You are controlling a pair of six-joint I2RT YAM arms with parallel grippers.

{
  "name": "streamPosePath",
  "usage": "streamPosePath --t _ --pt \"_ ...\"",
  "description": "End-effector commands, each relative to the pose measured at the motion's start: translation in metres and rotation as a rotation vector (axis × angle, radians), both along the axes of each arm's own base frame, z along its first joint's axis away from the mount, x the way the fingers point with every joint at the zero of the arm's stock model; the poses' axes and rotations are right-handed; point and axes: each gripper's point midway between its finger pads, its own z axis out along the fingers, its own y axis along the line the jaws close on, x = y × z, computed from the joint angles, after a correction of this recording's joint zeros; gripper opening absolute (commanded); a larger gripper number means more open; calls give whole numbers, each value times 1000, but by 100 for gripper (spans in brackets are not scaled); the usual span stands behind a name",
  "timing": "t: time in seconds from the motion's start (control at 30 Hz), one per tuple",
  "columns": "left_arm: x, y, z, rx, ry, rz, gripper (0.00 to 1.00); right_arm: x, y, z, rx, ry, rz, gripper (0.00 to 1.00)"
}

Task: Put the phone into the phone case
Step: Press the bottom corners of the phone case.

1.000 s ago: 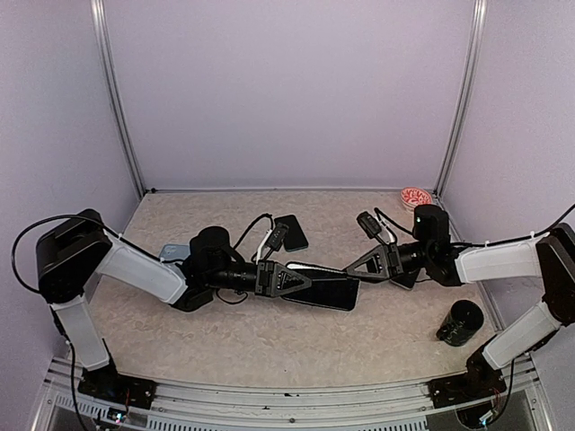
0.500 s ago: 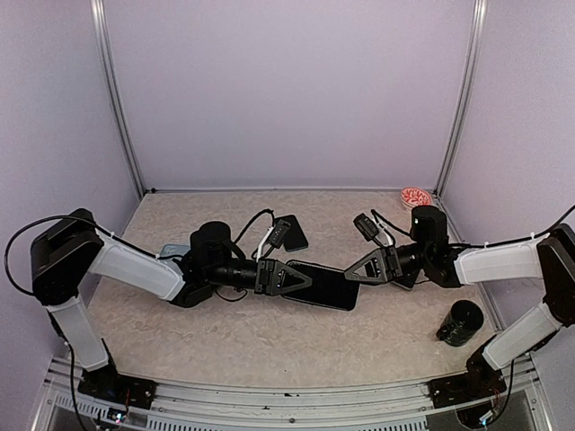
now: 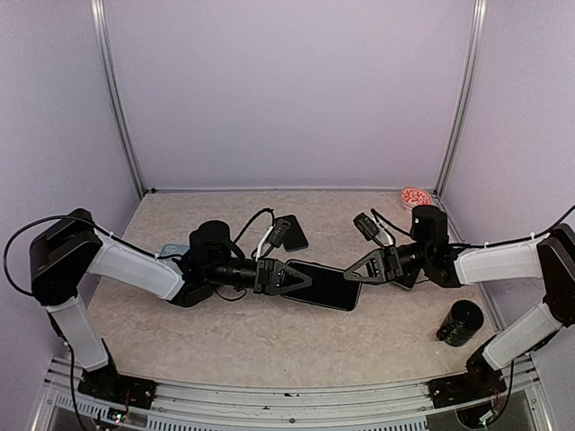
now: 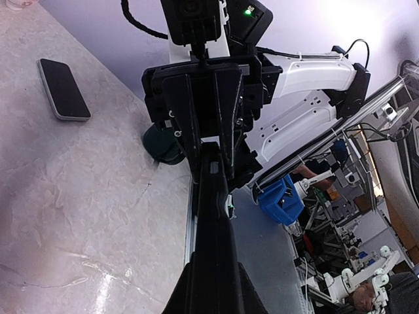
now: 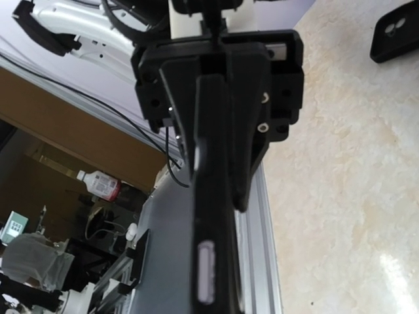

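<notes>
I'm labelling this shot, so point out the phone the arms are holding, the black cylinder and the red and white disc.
phone (image 3: 329, 286), top view, middle of its glossy face.
black cylinder (image 3: 460, 325), top view, its side.
red and white disc (image 3: 413, 196), top view, its centre.

Phone (image 3: 325, 285): glossy black face. Phone case (image 3: 292, 233): matt black, probably soft plastic. Table (image 3: 269, 346): smooth marbled surface, faint sheen.

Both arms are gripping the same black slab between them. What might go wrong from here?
1. The left gripper and right gripper both clamp the black phone by its ends; uneven motion may twist it or pull it free.
2. If either opens, the free end may drop to the table.
3. The case lies apart beside the left arm's cable, which may snag it.
</notes>
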Motion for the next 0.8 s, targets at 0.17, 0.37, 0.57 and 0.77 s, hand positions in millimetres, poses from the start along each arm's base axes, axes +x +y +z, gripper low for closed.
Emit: streamPosePath --t 0.17,0.37,0.57,0.77 --pt "6 -2 26 -70 -60 17 15 -4 5 -4 -14 -17 13 0" --pt "9 -2 20 -62 -44 29 31 2 5 -10 -47 -36 -24 0" --pt "9 -2 19 -66 -42 25 33 4 6 -13 -57 -37 -33 0" --pt "7 -3 18 -71 -37 11 10 7 6 -13 -64 -39 -43 0"
